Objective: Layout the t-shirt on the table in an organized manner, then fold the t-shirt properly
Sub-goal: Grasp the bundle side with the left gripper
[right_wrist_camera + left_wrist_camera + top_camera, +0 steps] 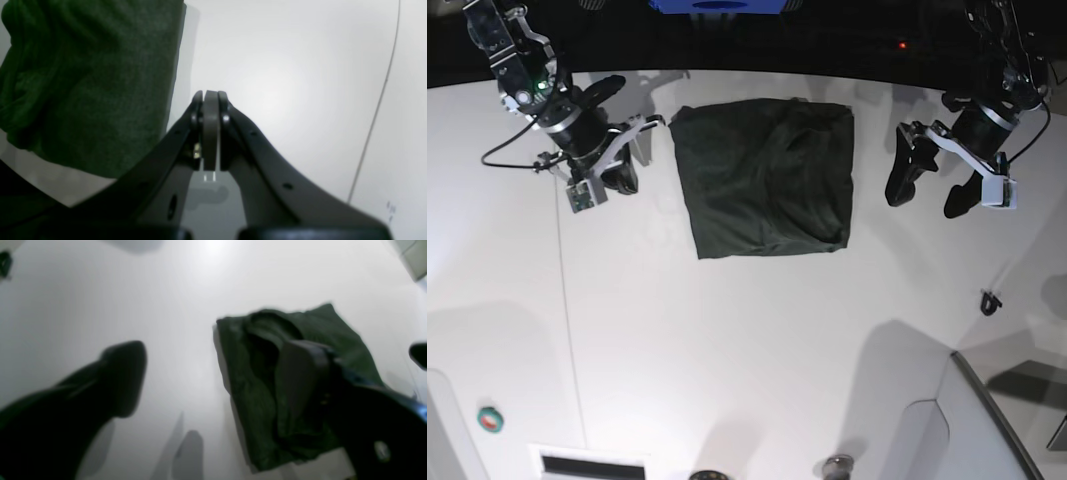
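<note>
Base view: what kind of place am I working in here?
Likely a robotics lab bench: a wide white table with a dark green t-shirt folded on it, the left gripper and right gripper either side, and a round red-and-green button near the front edge.

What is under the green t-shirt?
The t-shirt lies folded into a rough square on the white table, which shows bare all around its edges. Whether anything else lies beneath it cannot be seen, because the cloth covers that patch.
</note>
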Action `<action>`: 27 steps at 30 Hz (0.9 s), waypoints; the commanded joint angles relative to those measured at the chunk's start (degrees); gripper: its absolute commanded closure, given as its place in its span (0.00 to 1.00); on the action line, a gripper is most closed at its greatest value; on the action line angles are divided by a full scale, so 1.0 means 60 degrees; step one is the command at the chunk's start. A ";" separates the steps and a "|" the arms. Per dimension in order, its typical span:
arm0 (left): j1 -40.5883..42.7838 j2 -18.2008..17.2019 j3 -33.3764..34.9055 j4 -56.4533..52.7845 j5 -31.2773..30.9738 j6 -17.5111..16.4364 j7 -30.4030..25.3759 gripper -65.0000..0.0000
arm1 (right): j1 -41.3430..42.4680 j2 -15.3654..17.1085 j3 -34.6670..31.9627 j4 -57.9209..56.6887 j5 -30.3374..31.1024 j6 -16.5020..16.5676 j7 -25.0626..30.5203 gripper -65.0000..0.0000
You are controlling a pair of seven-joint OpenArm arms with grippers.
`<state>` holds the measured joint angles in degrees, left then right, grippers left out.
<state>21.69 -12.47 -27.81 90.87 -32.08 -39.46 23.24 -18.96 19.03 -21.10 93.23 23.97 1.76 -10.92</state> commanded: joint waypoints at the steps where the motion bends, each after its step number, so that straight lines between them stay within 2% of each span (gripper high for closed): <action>1: -0.0194 -0.0039 0.0145 -0.0046 -0.0229 -0.0090 -0.0131 0.00 | 0.0032 0.0030 0.0037 0.0103 0.0042 0.0051 0.0244 0.99; 10: -0.1293 -0.0054 0.2621 -0.2361 -0.0259 -0.0090 -0.0087 0.00 | -0.0100 0.0030 0.0023 0.0117 0.0042 0.0051 0.0244 0.99; 20: -0.2040 0.0122 0.2855 -0.4471 -0.0215 -0.0090 -0.0116 0.00 | -0.0320 0.0030 0.0037 0.0117 0.0042 0.0051 0.0244 0.99; 23: -0.2070 0.0313 0.2855 -0.4618 -0.0215 -0.0090 -0.0116 0.10 | -0.0349 0.0030 0.0037 0.0117 0.0042 0.0051 0.0244 0.99; 27: -0.2040 0.0327 0.3339 -0.4632 -0.0215 -0.0090 -0.0116 0.37 | -0.0349 0.0030 0.0037 0.0117 0.0042 0.0051 0.0244 0.99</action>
<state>9.23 -10.11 -7.88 62.96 -34.30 -40.38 21.15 -21.15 18.90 -21.10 93.01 23.97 1.76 -10.70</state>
